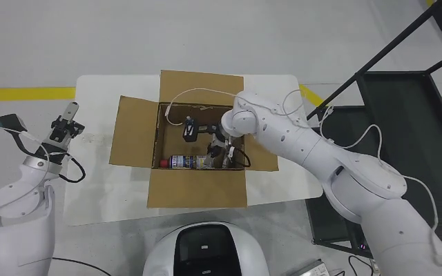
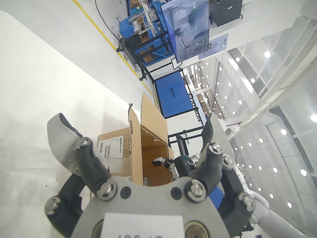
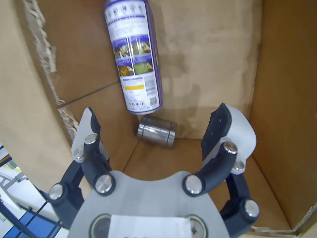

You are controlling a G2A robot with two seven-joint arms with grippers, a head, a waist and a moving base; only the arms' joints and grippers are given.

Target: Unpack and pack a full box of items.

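From above, the cardboard box point(image 1: 135, 131) sits open in the middle of the white table point(image 1: 97, 103), all four flaps folded out. The right gripper point(image 1: 219, 150) is down inside it, while the left gripper point(image 1: 71, 109) hangs over bare table at the box's 9 o'clock, well apart from it.

The spray can point(image 1: 183, 161) lies on its side along the box's 6 o'clock wall, red cap pointing toward 9 o'clock. The right wrist view adds what the top view barely shows: a short metal cylinder point(image 3: 157, 134) lying on the box floor just beside the can's base, in the corner where two walls meet. That view also makes the can's point(image 3: 135, 58) printed label plain.

The left wrist view looks along the table at the outside of the box point(image 2: 151, 127), with one flap standing up.

The right gripper point(image 3: 154, 115) has its fingers point(image 3: 218, 130) spread wide, holding nothing; the cylinder lies just beyond the tips, untouched. The left gripper point(image 2: 135, 122) also has its fingers point(image 2: 62, 125) wide apart and empty.
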